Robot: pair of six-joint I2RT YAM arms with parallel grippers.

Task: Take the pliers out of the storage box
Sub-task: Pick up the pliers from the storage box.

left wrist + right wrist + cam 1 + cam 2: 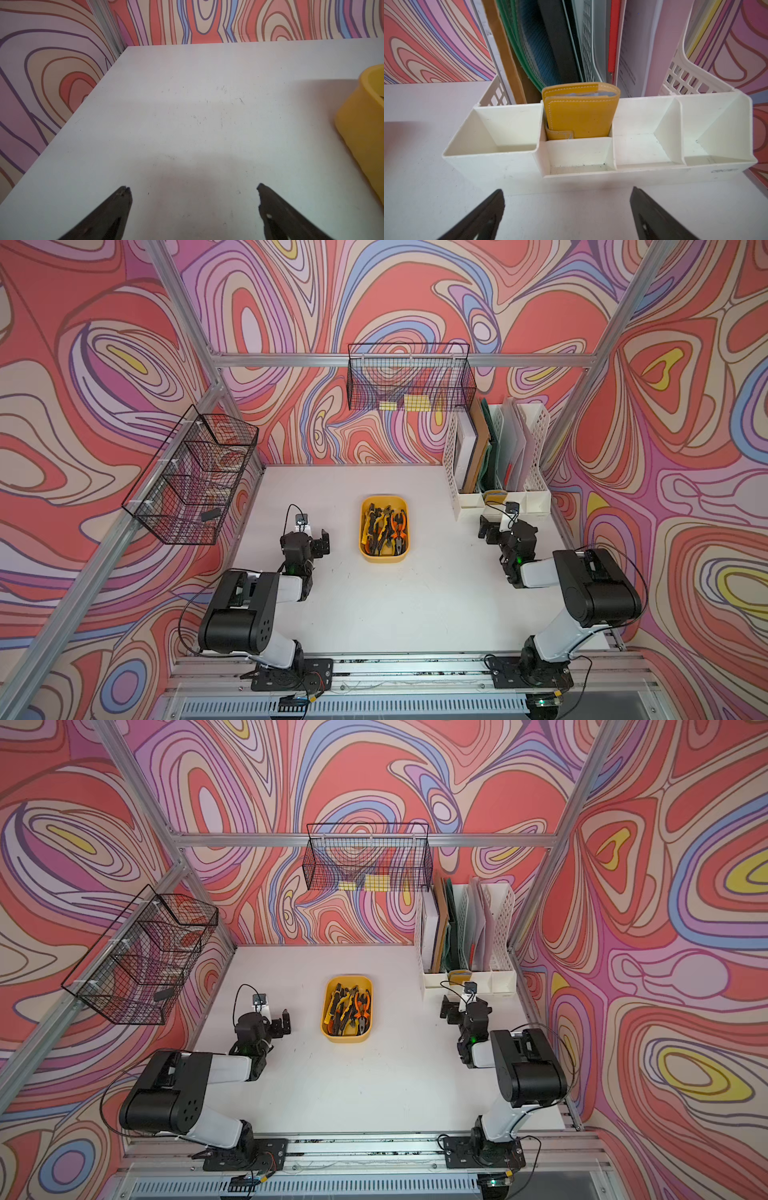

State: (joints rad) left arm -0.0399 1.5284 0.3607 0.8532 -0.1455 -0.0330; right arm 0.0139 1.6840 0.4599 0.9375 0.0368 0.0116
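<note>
The mustard-yellow storage box sits mid-table in both top views, filled with several pliers that have yellow-and-black or orange-and-black handles. My left gripper hovers left of the box, open and empty. In the left wrist view its fingers spread wide over bare table, and the box's wall shows at the edge. My right gripper is right of the box, open and empty. It faces the white file rack.
A white perforated file rack with folders and a yellow wallet stands at the back right. One black wire basket hangs on the back wall, another on the left frame. The white table spreads in front of the box.
</note>
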